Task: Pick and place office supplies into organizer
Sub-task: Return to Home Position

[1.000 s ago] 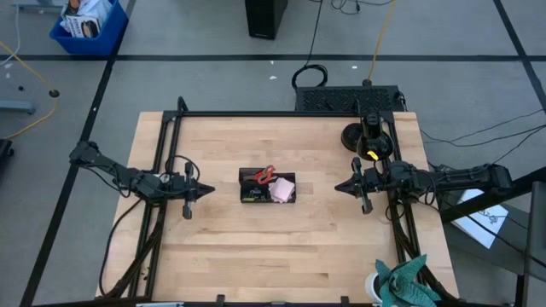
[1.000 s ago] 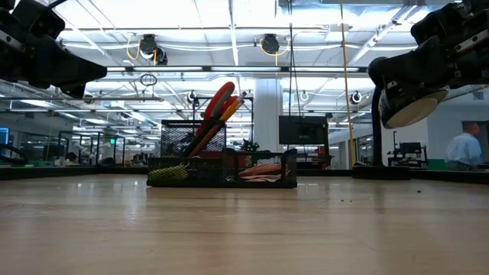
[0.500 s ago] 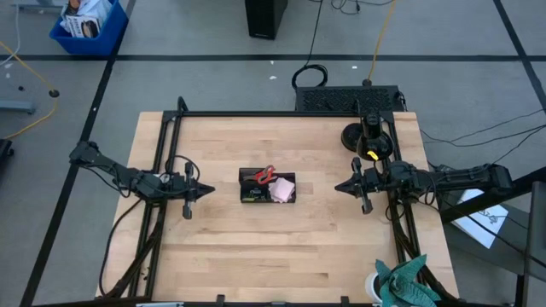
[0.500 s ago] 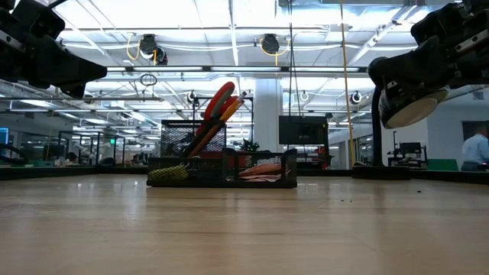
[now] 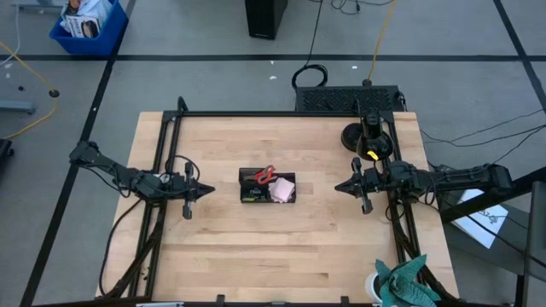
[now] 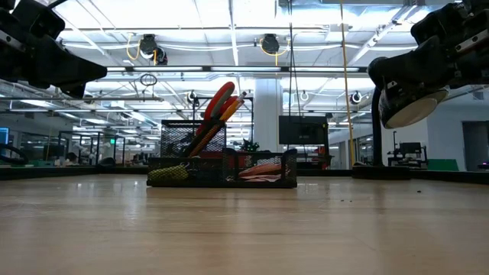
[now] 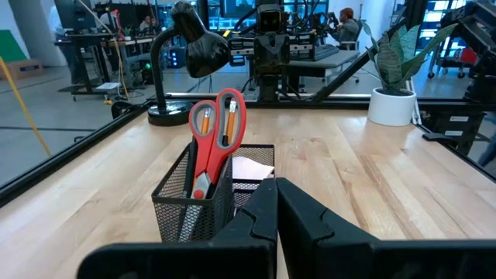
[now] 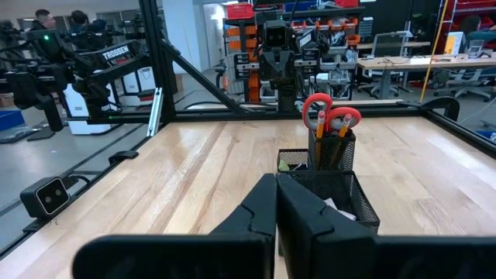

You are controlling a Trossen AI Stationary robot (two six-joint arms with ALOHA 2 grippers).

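Returning home looked best done by drawing each arm straight back, high and clear of the filled tray; the left end effector (image 5: 208, 191), fingers pressed together and empty, hung over the counter (image 5: 256, 256), well apart from the organizer (image 5: 244, 184); this stood mid-counter holding upright red-handled scissors (image 5: 264, 175) and the pink sticky-note pad (image 5: 282, 189); the right end effector (image 5: 338, 187), likewise closed and empty, faced it from the opposite side.

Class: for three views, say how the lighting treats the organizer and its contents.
Low view: ceiling lights behind turn the black mesh desk organizer into a silhouette. High view: even overhead light, hardly any shadow on the pale wooden table. Left wrist view: the red-handled scissors are brightly lit; the shut left pincer is dark.
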